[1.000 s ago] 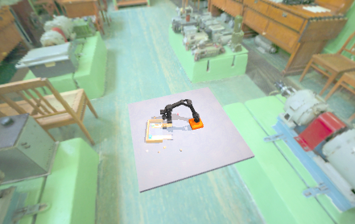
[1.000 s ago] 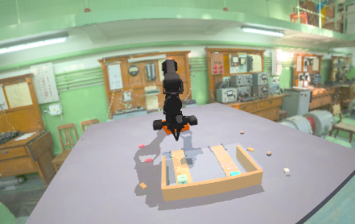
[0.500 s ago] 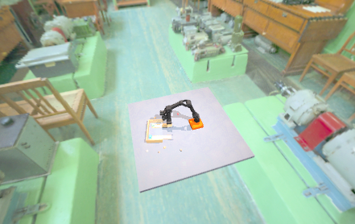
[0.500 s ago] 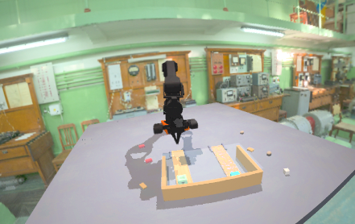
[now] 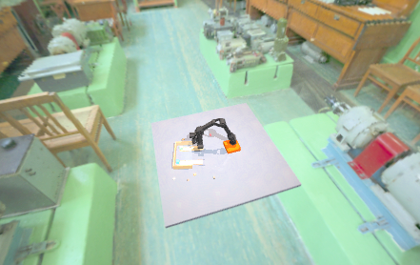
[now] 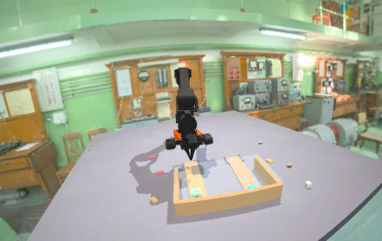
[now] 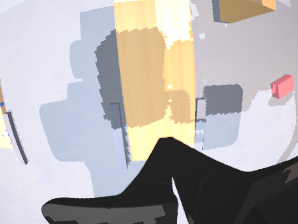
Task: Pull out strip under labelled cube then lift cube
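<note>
A plain wooden strip [image 6: 198, 182] [image 7: 142, 75] lies between low guides, with a pale green cube [image 6: 196, 192] on its far end, inside the wooden tray wall [image 6: 228, 200]. A speckled strip [image 6: 242, 171] lies apart from it, with a cyan cube [image 6: 252, 186] on its end. The pale green cube seems to bear a faint mark; no label can be read clearly. My gripper [image 6: 191, 159] [image 7: 165, 143] is shut and empty, its tips together above the near end of the plain strip. Both cubes are outside the wrist view.
Two red blocks [image 6: 160, 172] [image 6: 152, 157] lie beside the tray on the plain strip's side; a wooden piece [image 6: 153, 199] lies near its corner. A white cube [image 6: 307, 185] and several small pieces lie on the other side. Thin guides [image 7: 120, 135] [image 7: 201, 109] flank the plain strip.
</note>
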### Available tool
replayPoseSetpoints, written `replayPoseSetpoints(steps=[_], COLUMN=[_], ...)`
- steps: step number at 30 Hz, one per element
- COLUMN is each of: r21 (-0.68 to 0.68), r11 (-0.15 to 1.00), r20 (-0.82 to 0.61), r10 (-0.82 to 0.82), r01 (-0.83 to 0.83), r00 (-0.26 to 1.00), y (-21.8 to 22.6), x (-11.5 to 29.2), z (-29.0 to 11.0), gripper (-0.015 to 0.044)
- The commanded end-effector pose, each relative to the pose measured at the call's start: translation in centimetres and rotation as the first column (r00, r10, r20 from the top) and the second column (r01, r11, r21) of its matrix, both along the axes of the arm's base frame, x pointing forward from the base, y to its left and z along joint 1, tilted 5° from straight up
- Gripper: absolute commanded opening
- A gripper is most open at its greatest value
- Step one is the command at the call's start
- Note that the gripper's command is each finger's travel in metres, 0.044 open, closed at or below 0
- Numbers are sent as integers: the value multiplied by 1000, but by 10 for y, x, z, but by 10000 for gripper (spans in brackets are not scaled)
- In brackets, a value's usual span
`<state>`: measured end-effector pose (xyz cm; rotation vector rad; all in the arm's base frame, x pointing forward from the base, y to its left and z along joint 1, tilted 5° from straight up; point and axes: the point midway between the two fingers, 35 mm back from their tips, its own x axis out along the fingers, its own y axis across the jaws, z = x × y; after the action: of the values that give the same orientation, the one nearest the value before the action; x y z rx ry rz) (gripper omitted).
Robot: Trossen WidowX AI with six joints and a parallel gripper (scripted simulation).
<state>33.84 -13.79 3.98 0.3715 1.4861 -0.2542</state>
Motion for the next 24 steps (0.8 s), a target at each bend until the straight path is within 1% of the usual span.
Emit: replayPoseSetpoints(steps=[1,13,24], r21=[-4,-4,-4], r11=[1000,1000,1000], r20=[-6,-6,-6], r10=[-2,-2,-2], r01=[2,2,2], r00=[1000,1000,1000], y=[0,2,2], x=[-1,-2,-2], z=[-7,-26,-27], gripper=[0,0,0])
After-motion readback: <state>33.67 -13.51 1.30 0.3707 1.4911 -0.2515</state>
